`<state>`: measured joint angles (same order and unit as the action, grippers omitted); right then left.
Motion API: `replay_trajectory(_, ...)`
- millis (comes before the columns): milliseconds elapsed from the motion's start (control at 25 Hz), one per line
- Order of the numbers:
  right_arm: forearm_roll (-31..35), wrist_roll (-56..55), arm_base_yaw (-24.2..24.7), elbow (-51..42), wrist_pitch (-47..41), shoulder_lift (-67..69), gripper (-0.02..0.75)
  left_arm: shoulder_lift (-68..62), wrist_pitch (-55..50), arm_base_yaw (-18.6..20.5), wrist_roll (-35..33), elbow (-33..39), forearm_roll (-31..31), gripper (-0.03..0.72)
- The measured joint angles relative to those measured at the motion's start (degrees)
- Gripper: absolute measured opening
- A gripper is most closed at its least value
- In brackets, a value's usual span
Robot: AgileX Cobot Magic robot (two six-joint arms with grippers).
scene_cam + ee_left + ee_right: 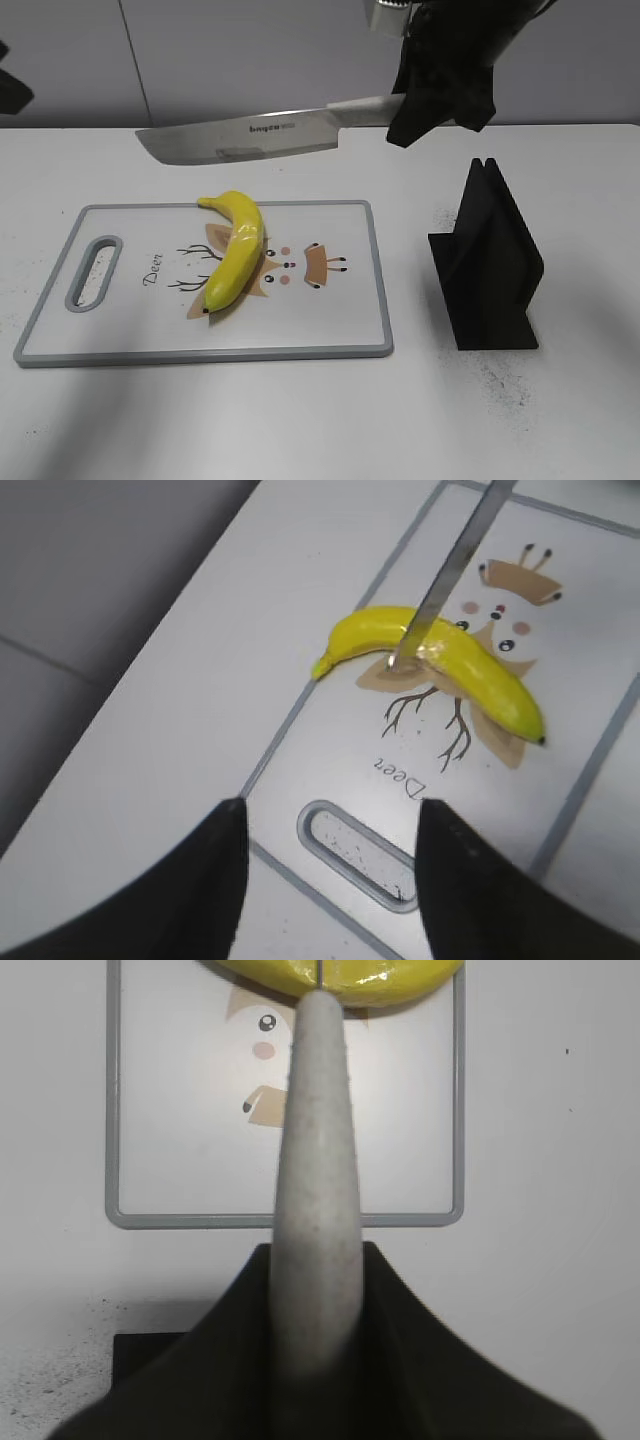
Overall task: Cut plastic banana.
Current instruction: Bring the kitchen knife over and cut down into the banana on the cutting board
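Cutting board (330, 345) nearest cam, flat on bench (560, 420). Plastic banana (235, 255) lies diag across board centre, untouched, uncut. R tool (440, 95) clamped on knife (255, 135) handle, blade horiz, held above banana; likely offering blade to L tool. L tool (330, 875) fingers spread wide, empty, hovers near board's handle slot. Black knife stand (490, 260) empty, right of board.

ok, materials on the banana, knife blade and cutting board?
Banana: looks like glossy molded plastic, with sharp highlights on uniform yellow. Knife blade: brushed metal, probably steel, with a grey sheen and printed logo. Cutting board: seemingly matte white plastic with a grey rim, possibly rubbery, and a printed deer graphic.
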<state>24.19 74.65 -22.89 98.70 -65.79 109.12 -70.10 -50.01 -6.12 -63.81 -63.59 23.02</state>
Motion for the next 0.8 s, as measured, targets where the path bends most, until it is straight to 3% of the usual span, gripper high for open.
replay_trajectory(200,2.4,5.6,0.0,2.4,0.3,3.7,0.159,-10.5,-3.1,-5.4,-9.0,-8.0,0.3,0.502)
replay_trajectory(400,7.5,11.1,0.0,3.5,0.7,5.7,0.159,-18.2,-3.9,-8.5,-12.4,-11.6,-0.4,0.503)
replay_trajectory(560,8.3,12.4,-0.1,3.6,2.7,6.0,0.159,-22.6,-3.7,-8.9,-12.9,-12.6,-1.9,0.493)
replay_trajectory(680,8.6,12.6,-0.1,3.6,3.5,6.0,0.159,-24.7,-2.6,-8.9,-13.0,-12.6,-2.5,0.410)
replay_trajectory(800,8.8,12.6,-0.1,3.6,4.0,6.3,0.159,-25.5,-1.6,-8.9,-12.9,-12.9,-2.6,0.220)
